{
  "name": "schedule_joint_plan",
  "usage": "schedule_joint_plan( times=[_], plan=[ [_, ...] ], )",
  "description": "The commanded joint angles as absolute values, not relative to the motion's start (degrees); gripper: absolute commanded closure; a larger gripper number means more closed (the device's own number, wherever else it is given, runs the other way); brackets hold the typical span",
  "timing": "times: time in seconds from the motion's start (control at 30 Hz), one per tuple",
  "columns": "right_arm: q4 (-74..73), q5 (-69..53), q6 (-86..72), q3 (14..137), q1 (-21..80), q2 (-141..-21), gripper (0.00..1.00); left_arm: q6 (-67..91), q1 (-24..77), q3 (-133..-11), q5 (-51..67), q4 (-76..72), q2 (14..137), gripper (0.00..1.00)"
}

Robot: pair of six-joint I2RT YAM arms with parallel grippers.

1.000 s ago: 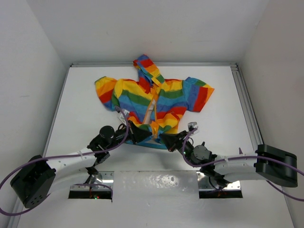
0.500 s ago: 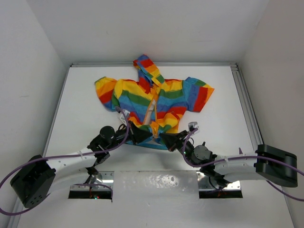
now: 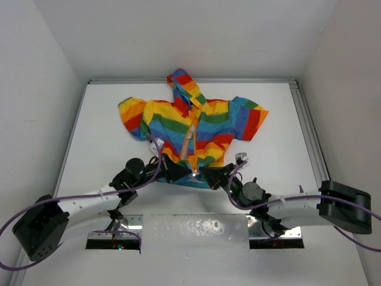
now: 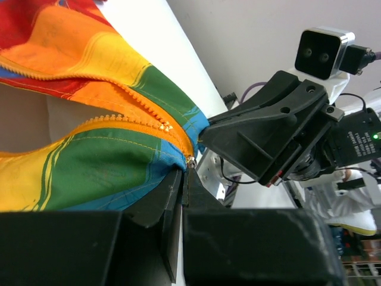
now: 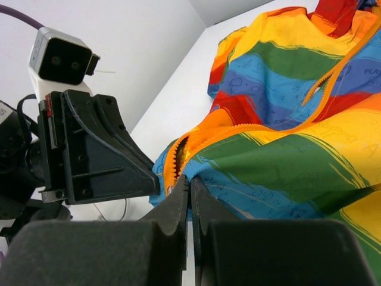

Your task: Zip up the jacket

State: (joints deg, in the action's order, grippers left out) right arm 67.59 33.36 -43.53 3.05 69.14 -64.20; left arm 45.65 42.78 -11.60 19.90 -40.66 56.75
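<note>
Top view, garment: the small rainbow-striped hooded fabric jacket [image 3: 205,125] is laid flat on the white counter [image 3: 107,119], with the hood far and the hem towards the arms.
Top view, long axis: the orange zipper [image 3: 191,142] runs from hem to hood, straight away from both grippers, and is seen unjoined.
Left wrist view: the jaws of the left gripper [image 4: 186,174] are pressed together on the hem at the zipper's lower end.
Right wrist view: the jaws of the right gripper [image 5: 190,182] are pinched on the facing hem corner.
Nearer arm: neither, as both are judged equally close.
</note>
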Motion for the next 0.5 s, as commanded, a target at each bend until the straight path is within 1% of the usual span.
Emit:
schedule_joint_plan(
  times=[0.0, 0.1, 0.23, 0.4, 0.47],
  plan=[
    [72.43, 32.44, -44.21, 4.83, 69.35, -65.04, 1.00, 48.69, 43.77, -14.06, 23.11, -40.17, 55.11, 1.00],
    [71.81, 31.99, -44.47, 4.92, 69.43, -64.43, 1.00, 48.60, 43.77, -14.94, 23.64, -37.36, 54.67, 1.00],
    [67.16, 31.64, -43.69, 6.33, 69.35, -61.18, 1.00, 48.16, 43.77, -14.94, 22.68, -34.02, 53.44, 1.00],
    [59.09, 30.07, -43.68, 7.91, 69.43, -60.11, 1.00, 51.06, 43.77, -13.71, 25.31, -37.35, 55.10, 1.00],
    [57.57, 29.35, -46.91, 6.86, 69.43, -60.12, 1.00, 51.33, 43.77, -13.45, 25.31, -37.09, 55.19, 1.00]
  ],
)
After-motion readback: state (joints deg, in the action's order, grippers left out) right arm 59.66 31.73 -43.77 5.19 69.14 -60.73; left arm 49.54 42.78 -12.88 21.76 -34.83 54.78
